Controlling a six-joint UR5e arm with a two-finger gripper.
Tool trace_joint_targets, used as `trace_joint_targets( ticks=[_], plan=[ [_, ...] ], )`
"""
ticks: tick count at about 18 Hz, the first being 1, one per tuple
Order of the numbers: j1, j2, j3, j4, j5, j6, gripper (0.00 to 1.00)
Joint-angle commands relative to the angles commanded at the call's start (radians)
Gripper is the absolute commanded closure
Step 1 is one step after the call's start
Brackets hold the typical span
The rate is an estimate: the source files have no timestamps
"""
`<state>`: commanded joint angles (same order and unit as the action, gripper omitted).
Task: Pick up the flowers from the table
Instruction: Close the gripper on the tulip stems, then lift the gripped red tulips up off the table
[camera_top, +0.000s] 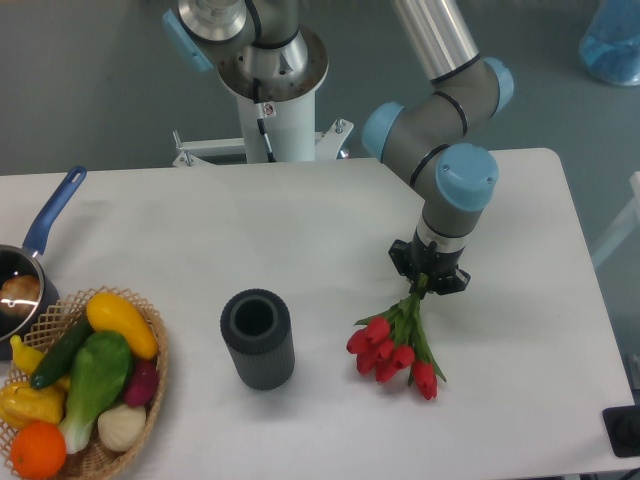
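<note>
Right of centre on the large flat white tabletop w/ rounded corners (330, 230), the black two-finger gripper (427, 283) points down from the grey-and-blue arm's wrist, jaws clenched on the green stems of the small bunch of red tulip buds w/ green leaves (398, 345). Stems run up into the jaws; buds fan out below and slightly left of the gripper, one bud trailing lowest at the right. Bunch hangs at a slant, heads toward the table's front edge. Can't tell whether the buds touch the surface or sit just above it; a faint shadow lies close under them.

Left of the flowers, near but apart, a dark grey ribbed cylinder w/ an open top (258, 338) stands upright on the table. Far left, at the front corner, a woven wicker basket (152, 350) holds plastic veg: yellow squash, green cucumber, pale green leafy piece, purple piece, white garlic bulb, orange fruit, partly cut off by the frame edge. Behind the basket, a dark saucepan w/ a blue handle (50, 215) sits at the left edge, handle angled up-right, sth pale inside. Arm's white base column (280, 125) rises behind the table's back edge.
</note>
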<state>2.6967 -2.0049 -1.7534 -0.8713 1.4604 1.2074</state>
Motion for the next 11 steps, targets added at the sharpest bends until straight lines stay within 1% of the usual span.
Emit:
trace_joint_targets(
  ticks=[3, 5, 7, 11],
  plan=[
    [0.003, 0.012, 0.012, -0.002, -0.018, -0.012, 0.76],
    [0.006, 0.028, 0.025, -0.002, -0.054, -0.014, 0.76],
    [0.012, 0.037, 0.052, -0.002, -0.121, -0.037, 0.76],
    [0.026, 0.078, 0.126, -0.003, -0.251, -0.103, 0.76]
  ],
)
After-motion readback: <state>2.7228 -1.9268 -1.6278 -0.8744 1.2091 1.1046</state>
